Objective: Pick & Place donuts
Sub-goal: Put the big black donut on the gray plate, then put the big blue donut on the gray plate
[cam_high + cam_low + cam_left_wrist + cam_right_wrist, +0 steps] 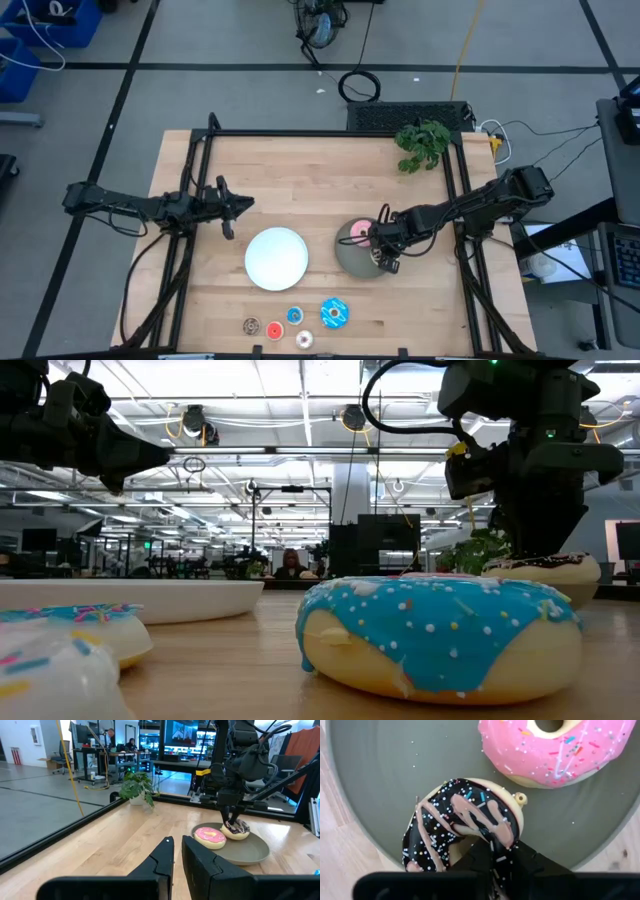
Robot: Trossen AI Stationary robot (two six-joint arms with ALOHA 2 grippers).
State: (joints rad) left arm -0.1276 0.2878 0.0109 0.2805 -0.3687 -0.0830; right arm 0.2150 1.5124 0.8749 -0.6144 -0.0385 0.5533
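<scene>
While the right gripper (pixel 492 862) pinches the rim of the dark chocolate donut (pixel 462 822), that donut rests on the round grey plate (pixel 380 780). It has pink drizzle and tiny sprinkles. The pink donut (pixel 555 750) lies just beside it on the same plate. The white plate (pixel 276 258) sits near the grey one and holds nothing. The blue-frosted donut (pixel 334 313) and four tiny donuts (pixel 274 328) lie on the bare wooden table (pixel 300 180). The left gripper (pixel 177 855) hovers at the table's left side, its fingers nearly pressed together.
</scene>
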